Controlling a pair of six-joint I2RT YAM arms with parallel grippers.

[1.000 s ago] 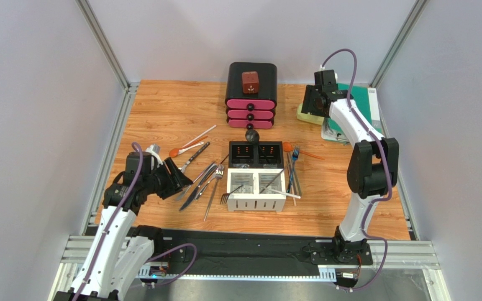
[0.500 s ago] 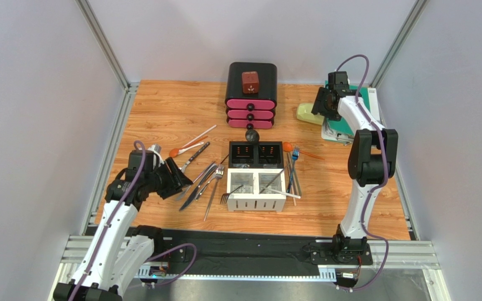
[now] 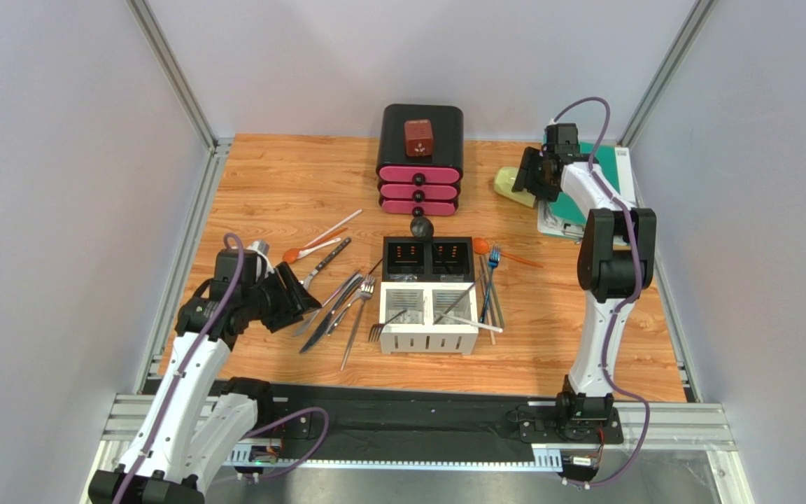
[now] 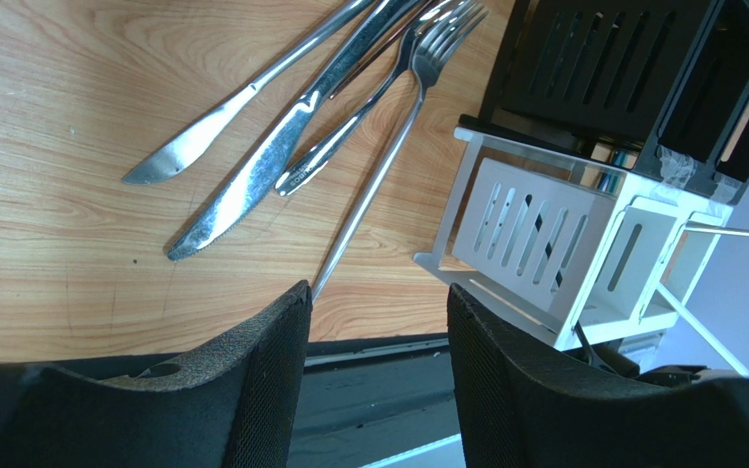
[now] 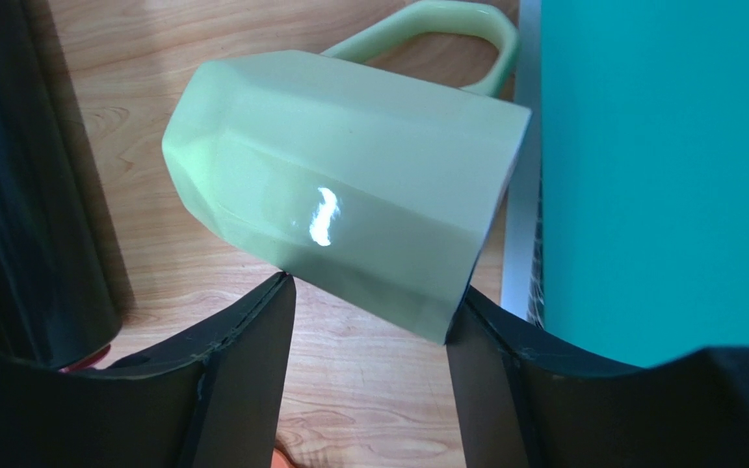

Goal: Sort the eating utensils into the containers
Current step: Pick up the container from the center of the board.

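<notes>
Silver knives [image 3: 325, 315] and forks [image 3: 358, 307] lie on the wood left of the containers [image 3: 430, 296], a square caddy with two black and two white compartments. An orange spoon [image 3: 294, 254] and thin white pieces [image 3: 334, 226] lie further back left. A black spoon [image 3: 421, 226] sits behind the caddy and another orange spoon [image 3: 481, 247] to its right. My left gripper [image 3: 297, 297] hovers open and empty by the silver knives [image 4: 251, 161], with the white compartments [image 4: 554, 234] to its right. My right gripper [image 5: 371, 292] is open at the back right, far from the utensils, its fingertips [image 5: 276, 292] beside a mug's near end.
A pale green mug [image 5: 349, 214] lies on its side at the back right [image 3: 507, 189], next to a teal board [image 5: 662, 166]. A black-and-pink drawer box [image 3: 420, 158] stands at the back centre. Metal frame posts and grey walls close in both sides.
The right wrist has turned and lowered to the mug, whose near end now shows between its fingertips. The left arm has stayed put.
</notes>
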